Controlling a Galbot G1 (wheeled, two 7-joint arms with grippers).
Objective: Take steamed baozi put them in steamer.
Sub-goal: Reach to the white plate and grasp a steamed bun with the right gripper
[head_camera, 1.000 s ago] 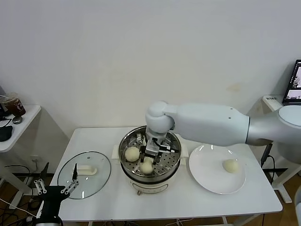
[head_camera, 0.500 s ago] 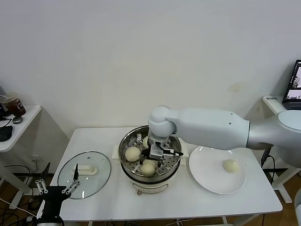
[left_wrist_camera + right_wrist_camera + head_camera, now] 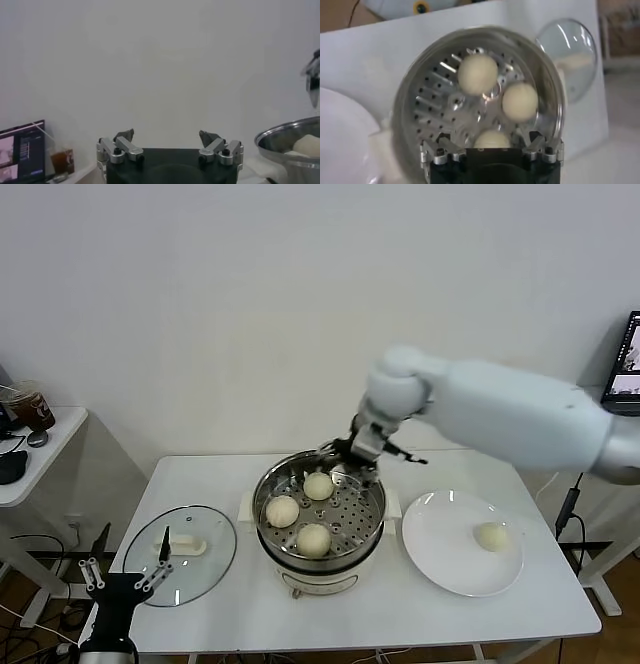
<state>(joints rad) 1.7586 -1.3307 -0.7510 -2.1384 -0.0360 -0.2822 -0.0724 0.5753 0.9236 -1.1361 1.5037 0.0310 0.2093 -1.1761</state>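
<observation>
Head camera looks down at the table; both wrist views – right overhead, left sideways – share the steamer.

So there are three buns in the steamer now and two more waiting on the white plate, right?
Not quite. Three baozi do sit in the steamer, but the plate holds only one bun, as the head view shows.

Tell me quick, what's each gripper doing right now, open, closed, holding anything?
Left gripper: open, holding nothing, parked above the table's front-left edge.
Right gripper: open, holding nothing, raised above the steamer's back rim.
</observation>
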